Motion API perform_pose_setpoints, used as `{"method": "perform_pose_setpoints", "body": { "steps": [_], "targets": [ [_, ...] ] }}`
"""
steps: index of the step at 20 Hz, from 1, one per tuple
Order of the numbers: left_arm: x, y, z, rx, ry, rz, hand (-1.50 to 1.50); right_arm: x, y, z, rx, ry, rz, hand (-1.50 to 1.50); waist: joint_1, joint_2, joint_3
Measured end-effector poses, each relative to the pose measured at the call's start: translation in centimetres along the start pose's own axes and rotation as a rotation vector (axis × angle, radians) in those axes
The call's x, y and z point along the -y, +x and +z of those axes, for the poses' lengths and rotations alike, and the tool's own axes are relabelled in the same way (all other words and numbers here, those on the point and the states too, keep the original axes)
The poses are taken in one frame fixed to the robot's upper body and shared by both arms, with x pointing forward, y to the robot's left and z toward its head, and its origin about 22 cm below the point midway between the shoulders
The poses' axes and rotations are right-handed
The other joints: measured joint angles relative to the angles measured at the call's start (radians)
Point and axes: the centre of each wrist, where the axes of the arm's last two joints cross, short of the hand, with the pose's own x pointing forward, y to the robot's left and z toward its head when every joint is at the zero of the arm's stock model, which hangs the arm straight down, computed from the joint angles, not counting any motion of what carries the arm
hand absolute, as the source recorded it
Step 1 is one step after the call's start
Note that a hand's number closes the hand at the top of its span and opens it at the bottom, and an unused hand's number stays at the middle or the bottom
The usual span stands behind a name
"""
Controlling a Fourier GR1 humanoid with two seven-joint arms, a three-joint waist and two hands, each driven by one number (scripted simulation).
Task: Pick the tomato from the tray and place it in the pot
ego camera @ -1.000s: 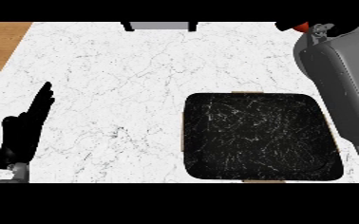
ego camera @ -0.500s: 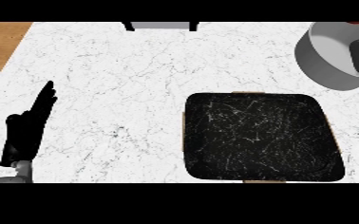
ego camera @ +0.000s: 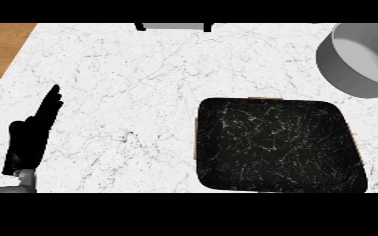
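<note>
1. My left hand (ego camera: pixel 29 140) is parked well to the left of the tray (ego camera: pixel 277 147), fingers straight, pressed together and pointing up, holding nothing. It is resting, not reaching.
2. My right hand is nowhere in the head view, so I cannot tell what its fingers are doing.
3. The tray is dark and marbled, sitting on the white counter (ego camera: pixel 140 75), and its surface looks bare from here.
4. The tomato: I cannot find it. Not on the tray, not on the counter around the tray, and not visible in the part of the pot that shows.
5. The pot (ego camera: pixel 354 60) is grey, up and to the right of the tray, cut off by the view's right edge. I can only see part of its inside, so my guess is the tomato is either in there out of sight or in my unseen right hand.
6. Risk 1: if the tomato is in a hand I cannot see, letting go off-centre could bounce it off the pot's rim and roll it across the counter.
7. Risk 2: with the pot half out of view, I could nudge it further off when I move.
8. Writing, brands, labels: 0 readable anywhere.
</note>
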Motion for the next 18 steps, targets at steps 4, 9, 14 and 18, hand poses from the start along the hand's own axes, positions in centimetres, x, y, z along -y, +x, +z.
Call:
{"method": "perform_pose_setpoints", "body": {
  "steps": [4, 9, 14, 18],
  "targets": [
    [0.0, 0.3, 0.1, 0.012, -0.009, 0.001, 0.0, -0.9, -2.8, -1.4, -0.012, 0.018, 0.038, 1.5, 0.013, 0.006, 0.001],
    [0.4, 0.5, -0.4, 0.025, -0.016, 0.0, 0.0, -1.5, -6.2, -2.3, -0.021, 0.047, 0.076, 1.5, 0.022, 0.013, 0.002],
    [0.5, 0.9, -0.7, 0.033, -0.022, 0.002, 0.0, -2.8, -7.7, -2.1, -0.085, 0.1, -0.012, -1.5, 0.034, 0.019, 0.004],
    [0.6, 0.6, -0.7, 0.034, -0.025, 0.006, 0.0, -3.0, -8.4, -2.1, -0.088, 0.13, -0.104, -1.5, 0.037, 0.02, 0.005]
  ]
}}
